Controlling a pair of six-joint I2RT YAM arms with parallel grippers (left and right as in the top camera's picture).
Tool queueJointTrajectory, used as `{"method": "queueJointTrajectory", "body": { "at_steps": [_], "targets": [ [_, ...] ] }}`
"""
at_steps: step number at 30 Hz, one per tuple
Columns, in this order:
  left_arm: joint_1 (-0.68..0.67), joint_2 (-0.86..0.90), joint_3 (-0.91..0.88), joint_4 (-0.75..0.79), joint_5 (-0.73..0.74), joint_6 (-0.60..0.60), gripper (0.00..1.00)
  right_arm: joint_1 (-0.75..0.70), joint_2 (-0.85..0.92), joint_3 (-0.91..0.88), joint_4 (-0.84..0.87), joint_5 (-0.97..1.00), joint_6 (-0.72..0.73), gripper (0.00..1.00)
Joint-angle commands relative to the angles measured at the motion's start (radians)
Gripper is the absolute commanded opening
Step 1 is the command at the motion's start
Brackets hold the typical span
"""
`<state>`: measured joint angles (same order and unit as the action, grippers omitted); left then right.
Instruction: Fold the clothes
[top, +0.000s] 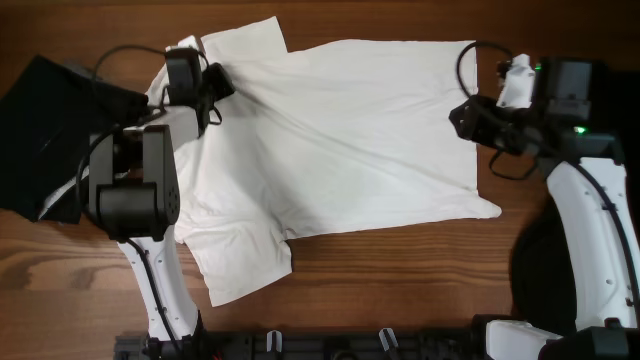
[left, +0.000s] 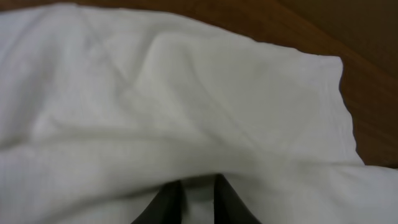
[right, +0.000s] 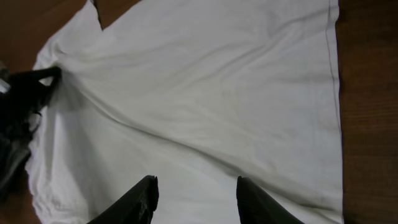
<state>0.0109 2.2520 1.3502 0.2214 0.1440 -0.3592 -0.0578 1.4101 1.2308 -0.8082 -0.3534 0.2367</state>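
Note:
The clothes here are chiefly a white short-sleeved T-shirt (top: 350, 130), spread flat across the middle of the wooden table with its sleeves to the left. My left gripper (top: 222, 82) rests at the shirt's far-left shoulder area. In the left wrist view its fingers (left: 199, 182) stand a narrow gap apart, with a raised fold of white cloth (left: 186, 93) over their tips. My right gripper (top: 458, 118) hovers at the hem on the right. Its jaws (right: 196, 182) are nearly half open above the shirt (right: 205, 93), holding nothing.
A black garment (top: 35, 130) lies at the table's left edge, beside the left arm. Another dark cloth (top: 535, 265) lies at the front right, under the right arm. Bare wood (top: 400, 280) shows in front of the shirt.

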Motion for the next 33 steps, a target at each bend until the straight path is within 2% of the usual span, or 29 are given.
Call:
{"method": "queueJointTrajectory", "body": {
  "at_steps": [1, 3, 5, 7, 10, 12, 14, 16, 18, 20, 21, 23, 25, 28, 33],
  "targets": [
    [0.011, -0.011, 0.164, -0.175, 0.042, 0.069, 0.34, 0.031, 0.049, -0.016, 0.000, 0.193, 0.034, 0.45],
    [0.011, -0.048, 0.232, -0.293, 0.043, 0.068, 0.39, 0.030, 0.093, -0.016, -0.014, 0.267, 0.083, 0.46],
    [0.011, -0.089, 0.274, -0.378, 0.046, 0.069, 0.47, 0.025, 0.133, -0.016, -0.028, 0.280, 0.084, 0.54],
    [0.012, -0.158, 0.309, -0.486, 0.050, 0.091, 0.52, 0.017, 0.185, -0.016, -0.034, 0.275, 0.085, 0.56],
    [0.012, -0.272, 0.319, -0.649, 0.058, 0.094, 0.65, 0.010, 0.267, -0.016, -0.034, 0.255, 0.077, 0.50],
    [0.011, -0.365, 0.319, -0.799, 0.058, 0.094, 0.70, 0.010, 0.322, -0.016, -0.029, 0.233, 0.053, 0.49],
    [0.012, -0.441, 0.319, -0.938, 0.058, 0.094, 0.81, 0.010, 0.360, -0.016, -0.010, 0.223, 0.023, 0.44],
    [0.012, -0.500, 0.319, -1.067, 0.058, 0.093, 0.80, 0.010, 0.389, -0.016, 0.022, 0.223, 0.026, 0.36],
    [0.012, -0.535, 0.318, -1.176, 0.057, 0.084, 0.72, 0.010, 0.410, -0.016, 0.065, 0.222, 0.029, 0.25],
    [0.012, -0.555, 0.318, -1.322, 0.057, 0.060, 0.71, 0.010, 0.431, -0.016, 0.129, 0.205, 0.029, 0.26],
    [0.012, -0.555, 0.318, -1.366, 0.057, 0.059, 0.71, 0.010, 0.435, -0.016, 0.153, 0.198, 0.028, 0.27],
    [0.012, -0.552, 0.313, -1.467, 0.056, 0.056, 0.68, 0.008, 0.445, -0.016, 0.215, 0.191, 0.037, 0.39],
    [0.012, -0.552, 0.296, -1.537, 0.048, 0.028, 0.68, 0.008, 0.446, -0.016, 0.271, 0.177, 0.055, 0.41],
    [0.014, -0.552, 0.283, -1.630, 0.038, 0.006, 0.66, 0.008, 0.446, -0.015, 0.328, 0.130, 0.055, 0.53],
    [0.014, -0.576, 0.283, -1.754, 0.008, -0.019, 0.62, 0.008, 0.445, 0.006, 0.337, 0.081, 0.042, 0.58]
  ]
}}
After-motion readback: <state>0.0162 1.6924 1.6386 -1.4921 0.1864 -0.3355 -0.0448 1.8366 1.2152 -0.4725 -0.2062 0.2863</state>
